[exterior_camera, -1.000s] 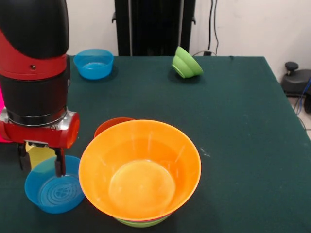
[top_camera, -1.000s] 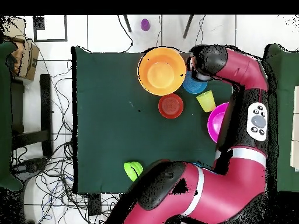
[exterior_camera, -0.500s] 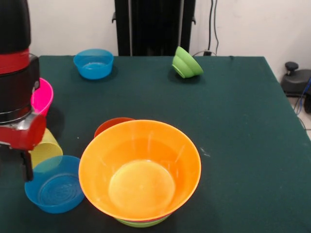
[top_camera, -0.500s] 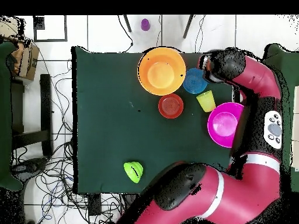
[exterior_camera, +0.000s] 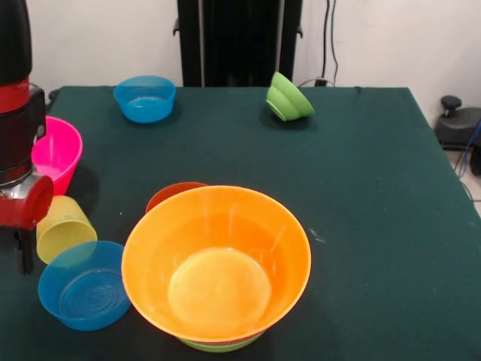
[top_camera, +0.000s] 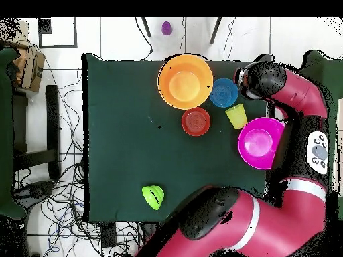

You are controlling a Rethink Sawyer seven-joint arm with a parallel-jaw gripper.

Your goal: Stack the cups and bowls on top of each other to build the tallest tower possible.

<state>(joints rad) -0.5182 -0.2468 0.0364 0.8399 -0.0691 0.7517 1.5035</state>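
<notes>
- Nearest my front camera, the tower (exterior_camera: 216, 274) sits at the table's near edge: a wide orange bowl (exterior_camera: 225, 226) on top, with a lime-green rim (exterior_camera: 219, 347) showing beneath it.
- Just beside it is a small blue bowl (exterior_camera: 83, 286), upright and empty; I can't tell whether its rim touches the orange one.
- The gripper (exterior_camera: 25, 252) hangs at the picture's left edge, just beside that blue bowl and the yellow cup (exterior_camera: 64, 228). I see only one dark finger below the red wrist, so I cannot tell how far the fingers stand apart; nothing appears to be held.
- From overhead, the arm's head (top_camera: 260, 79) sits over the table's edge next to the blue bowl (top_camera: 224, 93).
- The yellow cup lies tilted on its side, mouth toward the camera, between the blue bowl and the big pink bowl (exterior_camera: 56, 154).
- A red-orange bowl (exterior_camera: 174, 195) peeks out just behind the orange bowl.
- The pink bowl stands upright at the table's edge, partly hidden by the arm.
- The right half of the green table (exterior_camera: 376, 195) is open cloth, with wide room there.
- Farthest off, a second blue bowl (exterior_camera: 145, 98) stands upright near the far edge, and a lime-green bowl (exterior_camera: 288, 97) rests tipped on its side, well apart from it.
</notes>
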